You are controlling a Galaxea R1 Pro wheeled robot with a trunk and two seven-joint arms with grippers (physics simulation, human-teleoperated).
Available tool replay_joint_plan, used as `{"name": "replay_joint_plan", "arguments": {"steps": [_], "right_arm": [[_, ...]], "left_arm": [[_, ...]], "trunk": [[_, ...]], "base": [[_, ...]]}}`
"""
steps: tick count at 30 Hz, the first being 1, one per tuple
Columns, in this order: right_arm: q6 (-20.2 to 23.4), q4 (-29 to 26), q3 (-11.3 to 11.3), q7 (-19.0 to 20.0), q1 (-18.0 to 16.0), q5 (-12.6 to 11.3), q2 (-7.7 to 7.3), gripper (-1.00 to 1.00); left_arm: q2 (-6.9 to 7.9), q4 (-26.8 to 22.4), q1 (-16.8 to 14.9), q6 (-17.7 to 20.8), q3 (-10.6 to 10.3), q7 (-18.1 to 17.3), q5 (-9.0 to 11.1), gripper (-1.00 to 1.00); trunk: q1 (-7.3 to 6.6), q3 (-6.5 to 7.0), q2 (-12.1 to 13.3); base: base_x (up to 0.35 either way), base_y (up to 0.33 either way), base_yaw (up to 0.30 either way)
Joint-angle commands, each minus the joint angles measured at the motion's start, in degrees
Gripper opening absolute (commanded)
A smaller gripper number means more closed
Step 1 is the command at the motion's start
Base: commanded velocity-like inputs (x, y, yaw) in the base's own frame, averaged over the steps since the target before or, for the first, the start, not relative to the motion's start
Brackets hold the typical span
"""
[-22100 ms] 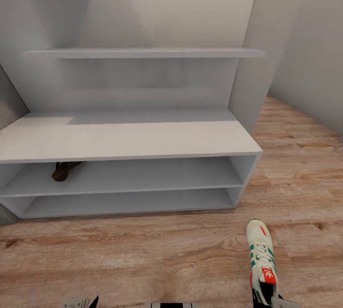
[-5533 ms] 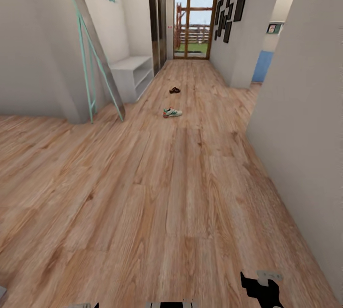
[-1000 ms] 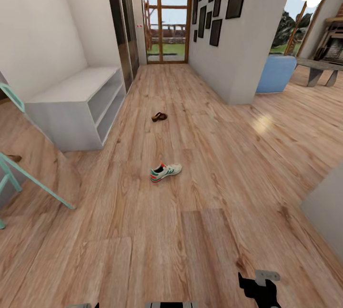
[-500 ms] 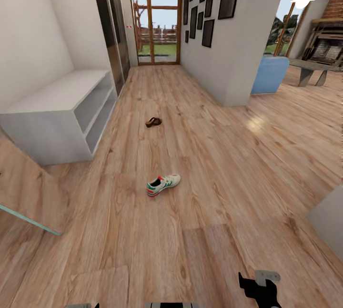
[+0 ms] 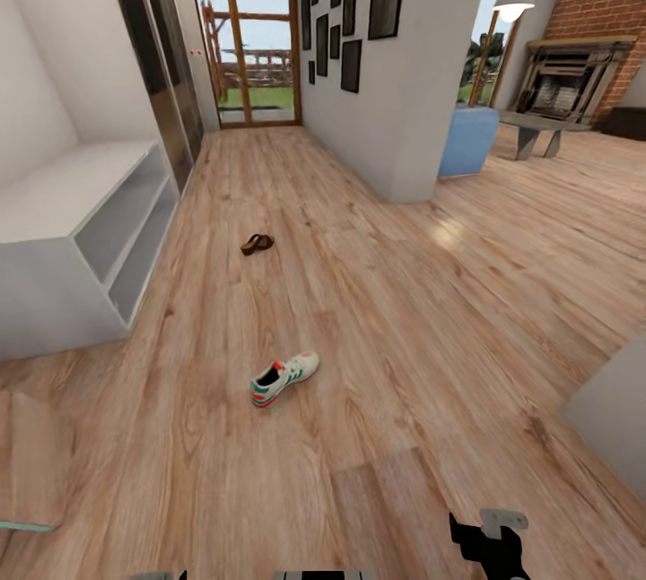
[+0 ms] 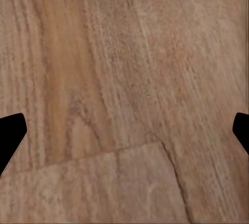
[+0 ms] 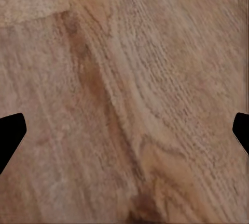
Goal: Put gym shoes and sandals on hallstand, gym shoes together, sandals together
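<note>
In the head view, one gym shoe [image 5: 283, 379] is seen lying alone on the corridor floor [image 5: 377, 311], a little toward 11 o'clock of the picture's centre low half, its toe pointing toward 2 o'clock. One sandal [image 5: 257, 243] is seen farther down the corridor at about 12 o'clock from the shoe, well apart from it. A plain white low bench [image 5: 63, 243] stands against the wall at 9 o'clock. The right gripper [image 5: 489, 544] is glimpsed at 5 o'clock. In the left wrist view, the left gripper [image 6: 124, 133] is spread wide over bare planks, nothing between its tips. In the right wrist view, the right gripper is likewise spread wide and empty above the wood grain.
</note>
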Motion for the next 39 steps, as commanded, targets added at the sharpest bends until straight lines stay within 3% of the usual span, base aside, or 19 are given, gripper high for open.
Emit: {"name": "replay_joint_plan", "arguments": {"steps": [1,10,24,39], "right_arm": [[-0.22,0.07,-0.09,0.15,-0.04,-0.39,0.00,1.00],[-0.22,0.07,-0.09,0.15,-0.04,-0.40,-0.01,1.00],[-0.22,0.07,-0.09,0.15,-0.04,-0.46,0.05,1.00],[-0.22,0.07,-0.09,0.15,-0.04,-0.48,-0.01,1.00]], "left_arm": [[-0.01,0.03,-0.02,0.03,0.20,-0.55,0.51,1.00],[0.07,0.03,-0.02,0.03,0.26,-0.55,0.51,1.00],[0.08,0.09,-0.02,0.03,0.28,-0.55,0.51,1.00],[0.07,0.05,-0.02,0.03,0.29,-0.55,0.51,1.00]], "trunk": [[0.01,-0.01,-0.02],[0.01,0.27,-0.02],[0.01,0.34,-0.02],[0.01,0.35,-0.02]], "base": [[0.193,0.024,-0.251],[0.051,0.006,-0.193],[0.011,0.000,-0.023],[0.218,0.122,-0.007]]}}
